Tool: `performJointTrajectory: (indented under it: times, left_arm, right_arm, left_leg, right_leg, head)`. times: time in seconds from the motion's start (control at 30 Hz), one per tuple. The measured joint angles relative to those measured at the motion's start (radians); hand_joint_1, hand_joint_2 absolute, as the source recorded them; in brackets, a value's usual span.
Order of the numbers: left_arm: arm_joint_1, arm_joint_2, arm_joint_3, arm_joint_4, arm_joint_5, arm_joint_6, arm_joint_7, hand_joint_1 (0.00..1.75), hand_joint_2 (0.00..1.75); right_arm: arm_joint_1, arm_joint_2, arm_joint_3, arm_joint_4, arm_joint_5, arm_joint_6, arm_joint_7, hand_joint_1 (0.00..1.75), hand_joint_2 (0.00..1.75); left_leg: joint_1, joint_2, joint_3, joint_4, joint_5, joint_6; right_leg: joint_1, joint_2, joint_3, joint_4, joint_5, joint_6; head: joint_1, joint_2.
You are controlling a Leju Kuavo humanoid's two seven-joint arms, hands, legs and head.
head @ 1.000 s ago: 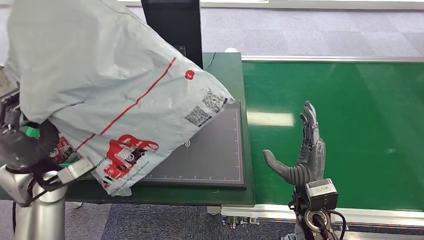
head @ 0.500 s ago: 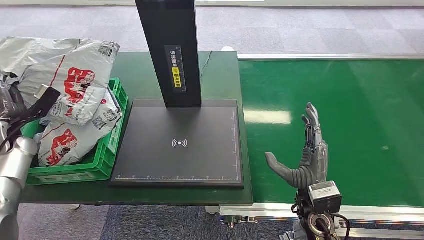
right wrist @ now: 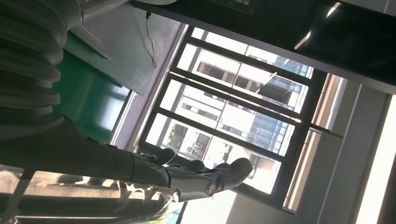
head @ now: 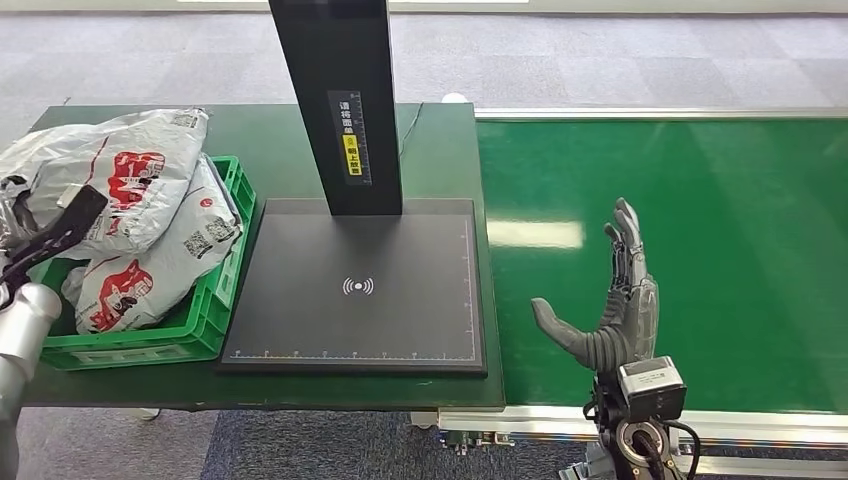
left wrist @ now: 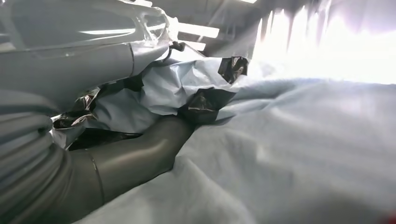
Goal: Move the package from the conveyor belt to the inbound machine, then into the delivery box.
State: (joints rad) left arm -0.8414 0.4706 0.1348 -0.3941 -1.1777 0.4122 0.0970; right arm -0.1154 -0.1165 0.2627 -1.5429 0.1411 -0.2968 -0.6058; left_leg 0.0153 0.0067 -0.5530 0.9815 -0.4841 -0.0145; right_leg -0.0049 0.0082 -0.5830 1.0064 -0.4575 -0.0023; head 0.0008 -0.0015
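The crinkled grey plastic package point(head: 120, 185) lies atop the green slatted box point(head: 215, 300), gripped by the left hand point(left wrist: 140, 149); the right hand point(head: 610, 320) stands upright, fingers spread, empty.

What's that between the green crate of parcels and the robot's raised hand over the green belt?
In the head view, between the green crate and the right hand lies a flat black scanner pad with a black post, then the belt's near edge.
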Motion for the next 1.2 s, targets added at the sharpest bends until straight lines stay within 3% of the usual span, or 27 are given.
performJointTrajectory:
  times: [0.13,0.37,0.57,0.73,0.77,0.87,0.9,1.07,1.2]
  left_arm:
    - [0.002,-0.002,0.000,0.019,0.004,-0.098,-0.002,1.75,1.75]
    - [0.045,-0.039,0.000,0.001,0.030,-0.186,-0.123,1.75,1.75]
    - [0.297,-0.076,0.010,-0.269,0.147,-0.142,-0.141,1.75,1.75]
    - [0.525,-0.115,0.036,-0.556,0.278,-0.228,-0.204,1.75,1.75]
    - [0.552,-0.121,0.039,-0.597,0.288,-0.240,-0.210,1.65,1.75]
    - [0.613,-0.134,0.044,-0.686,0.298,-0.262,-0.213,0.34,1.75]
    - [0.628,-0.138,0.044,-0.708,0.301,-0.269,-0.213,0.00,1.75]
    - [0.675,-0.156,0.046,-0.791,0.324,-0.287,-0.213,0.00,1.75]
    - [0.712,-0.182,0.054,-0.842,0.362,-0.220,-0.232,0.00,1.75]
  right_arm:
    - [-0.010,0.002,0.000,0.004,0.003,0.005,0.001,0.00,1.75]
    - [-0.024,0.016,0.000,0.019,0.028,0.016,0.004,0.00,1.75]
    - [-0.011,0.030,-0.026,0.018,0.075,0.017,0.010,0.00,1.75]
    - [0.020,0.033,-0.065,0.003,0.085,0.028,0.009,0.00,1.75]
    - [0.024,0.033,-0.070,0.001,0.085,0.031,0.008,0.00,1.75]
    - [0.032,0.033,-0.082,-0.005,0.085,0.034,0.006,0.00,1.75]
    - [0.035,0.033,-0.085,-0.006,0.085,0.034,0.006,0.00,1.75]
    - [0.045,0.034,-0.093,-0.015,0.086,0.041,0.003,0.00,1.75]
    - [0.045,0.036,-0.093,-0.017,0.087,0.052,0.000,0.00,1.75]
  left_leg:
    - [0.000,0.000,0.000,0.000,0.000,0.000]
    - [-0.001,-0.002,0.001,0.000,0.000,0.000]
    - [-0.002,0.000,0.003,0.000,-0.001,0.000]
    - [-0.003,0.000,0.003,0.000,-0.003,0.001]
    - [-0.003,0.000,0.002,0.000,-0.003,0.001]
    - [-0.003,-0.001,0.003,0.000,-0.003,0.001]
    - [-0.003,-0.001,0.003,0.000,-0.003,0.001]
    - [-0.003,-0.001,0.003,0.000,-0.003,0.001]
    - [-0.003,-0.001,0.003,0.000,-0.003,0.001]
  right_leg:
    - [0.000,0.000,0.000,0.000,0.000,0.000]
    - [-0.001,-0.004,0.002,0.000,0.000,0.000]
    - [-0.002,-0.001,0.002,0.000,-0.001,0.001]
    - [-0.003,-0.002,0.003,-0.001,-0.002,0.002]
    - [-0.003,-0.002,0.003,-0.001,-0.003,0.002]
    - [-0.003,-0.002,0.004,-0.001,-0.003,0.002]
    - [-0.003,-0.002,0.004,-0.001,-0.003,0.002]
    - [-0.003,-0.003,0.004,-0.001,-0.003,0.002]
    - [-0.003,-0.003,0.004,-0.001,-0.003,0.002]
  head:
    - [0.000,0.000]
    - [0.000,0.000]
    - [0.000,0.000]
    - [0.001,0.000]
    - [0.001,0.000]
    - [0.001,0.000]
    - [0.001,0.000]
    - [0.001,0.000]
    - [0.001,0.000]
